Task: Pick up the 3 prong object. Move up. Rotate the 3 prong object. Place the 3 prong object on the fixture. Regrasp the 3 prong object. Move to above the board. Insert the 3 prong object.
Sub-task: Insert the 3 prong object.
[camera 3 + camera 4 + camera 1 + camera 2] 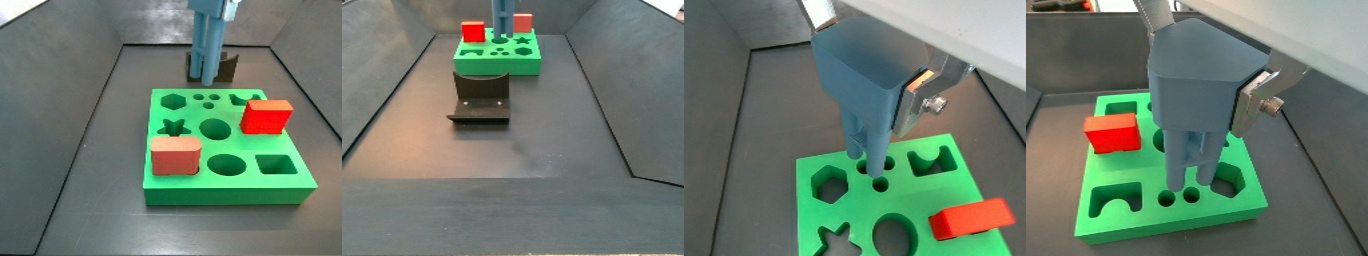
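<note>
The 3 prong object (865,90) is a grey-blue piece hanging upright, prongs down, with my gripper (871,55) shut on its thick upper end. Its silver fingers (1260,98) press on opposite sides of the 3 prong object (1193,90). The prong tips hover just over the small round holes near the far edge of the green board (1160,222). In a side view the 3 prong object (207,45) stands above the board (227,190), and my gripper (214,5) is at the frame's top. The dark fixture (480,98) sits on the floor behind the board (496,66).
A red cube (267,116) and a salmon-pink block (175,156) stand in board holes. The fixture (227,68) lies just behind the board here. Dark sloping walls enclose the grey floor (516,150).
</note>
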You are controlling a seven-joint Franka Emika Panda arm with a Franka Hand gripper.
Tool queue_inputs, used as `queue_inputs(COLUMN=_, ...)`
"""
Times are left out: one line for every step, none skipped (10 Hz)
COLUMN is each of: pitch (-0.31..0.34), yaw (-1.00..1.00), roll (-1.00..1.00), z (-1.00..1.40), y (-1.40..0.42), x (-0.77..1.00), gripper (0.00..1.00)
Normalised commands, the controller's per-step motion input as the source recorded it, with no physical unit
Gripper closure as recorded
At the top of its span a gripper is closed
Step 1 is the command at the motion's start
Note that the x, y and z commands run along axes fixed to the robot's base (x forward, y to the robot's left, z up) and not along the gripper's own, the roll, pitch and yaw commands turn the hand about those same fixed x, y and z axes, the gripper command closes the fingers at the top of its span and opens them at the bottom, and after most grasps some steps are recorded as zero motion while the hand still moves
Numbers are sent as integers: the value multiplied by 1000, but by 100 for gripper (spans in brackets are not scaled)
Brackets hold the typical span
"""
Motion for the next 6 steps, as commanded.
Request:
queue_inputs(pitch=-89, yaw=-260, roll=74, z=-471, y=0, x=0, gripper=100)
queue_inputs(pitch=-27, yaw=-191, roll=0, z=-134, y=0, x=100, gripper=100)
queue_inputs(pitch=0, yaw=0, roll=0, z=-34, y=0, x=0, gripper=100)
queue_inputs(pitch=-19, yaw=-46, roll=53, z=-366, y=0, x=74, gripper=100)
queue_inputs(pitch=-64, yaw=-43, roll=26, z=-397, y=0, x=114, gripper=100)
queue_inputs(pitch=-50, yaw=-26, roll=0, z=-194, y=0, x=54, gripper=100)
